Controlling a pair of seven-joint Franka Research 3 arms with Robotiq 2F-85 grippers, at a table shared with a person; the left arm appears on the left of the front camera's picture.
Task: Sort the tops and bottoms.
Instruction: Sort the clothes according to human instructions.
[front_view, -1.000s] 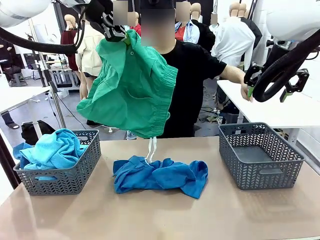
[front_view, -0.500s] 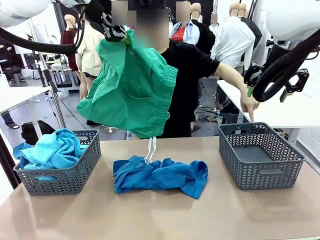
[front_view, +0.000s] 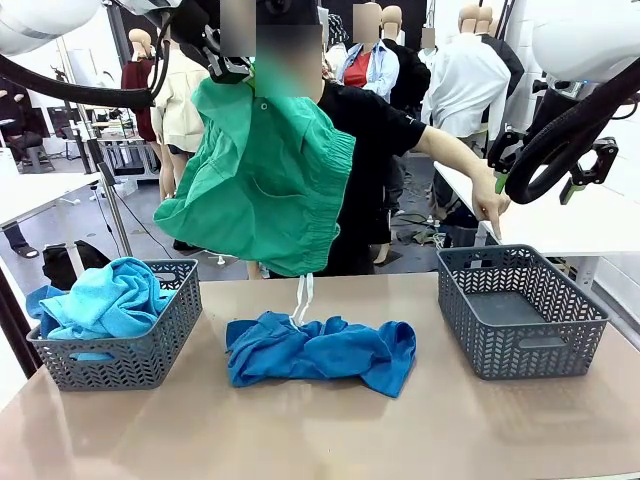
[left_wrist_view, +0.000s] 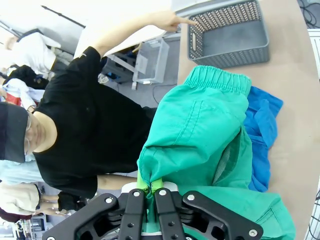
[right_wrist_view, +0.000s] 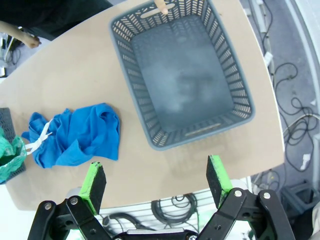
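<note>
Bottoms (front_view: 262, 180): emerald green, gathered elastic waistband; hung above the table (front_view: 320, 440).
Left fingers (left_wrist_view: 134, 212): pinched on the bottoms' edge.
Right fingers (right_wrist_view: 95, 182): spread, empty.
Royal-blue top (front_view: 320, 352): crumpled mid-table.
Sky-blue top (front_view: 100, 300): heaped in left basket (front_view: 140, 365).

left end effector (front_view: 234, 64) grips green bottoms (front_view: 265, 180) aloft | blue top (front_view: 320, 352) on table (front_view: 300, 435) | person's hand (front_view: 490, 210) points at right basket (front_view: 520, 345)

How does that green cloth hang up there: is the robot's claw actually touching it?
Touching. In the left wrist view the left gripper is shut on a fold of the green bottoms, which hang from it.
</note>
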